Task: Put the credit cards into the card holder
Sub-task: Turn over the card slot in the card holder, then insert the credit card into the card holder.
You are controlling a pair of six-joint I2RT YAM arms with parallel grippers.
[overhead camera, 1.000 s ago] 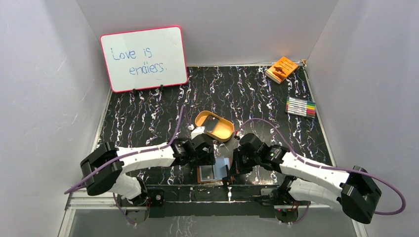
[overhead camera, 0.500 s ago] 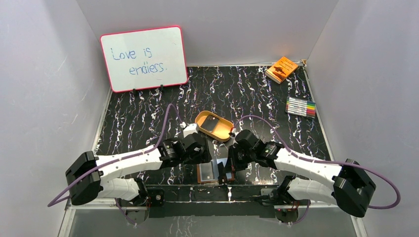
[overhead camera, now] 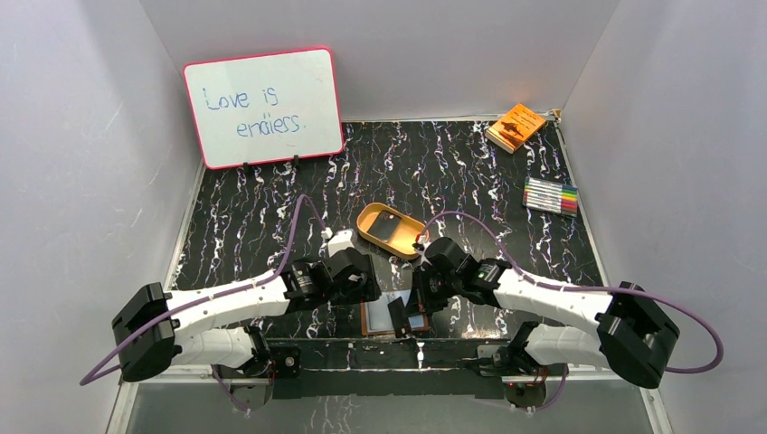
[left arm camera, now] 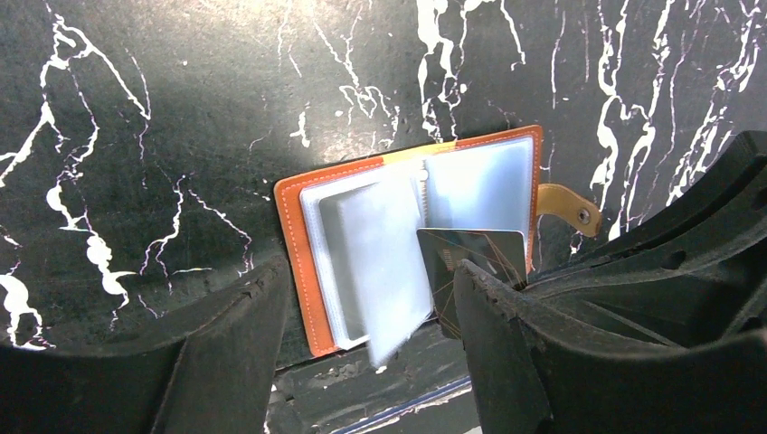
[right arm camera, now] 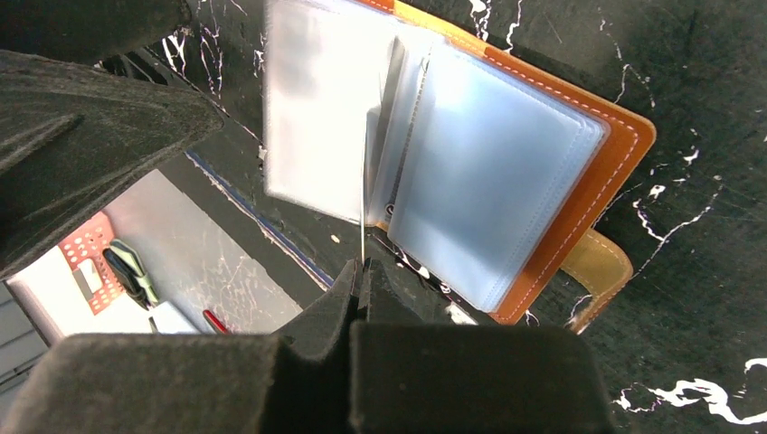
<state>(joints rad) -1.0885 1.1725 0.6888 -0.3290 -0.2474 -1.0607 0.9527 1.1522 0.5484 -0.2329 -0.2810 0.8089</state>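
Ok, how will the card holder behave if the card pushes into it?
The card holder looks light, with nothing visibly pinning it, so it would probably slide. Its clear sleeves seem floppy; one stands lifted and curved, likely to buckle. The card in the right gripper looks stiff.

open card holder (left arm camera: pixel 291 258) lies flat, credit card (left arm camera: pixel 475 255) edge-down over it.

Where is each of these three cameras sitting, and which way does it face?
Top external: above and behind, facing down on the table; shows left arm and right arm whole.
Left wrist: on the left arm, facing down at the open card holder and a card; left gripper open.
Right wrist: facing along the right gripper, shut on that card.
Shared: both wrist views show the card holder and card.
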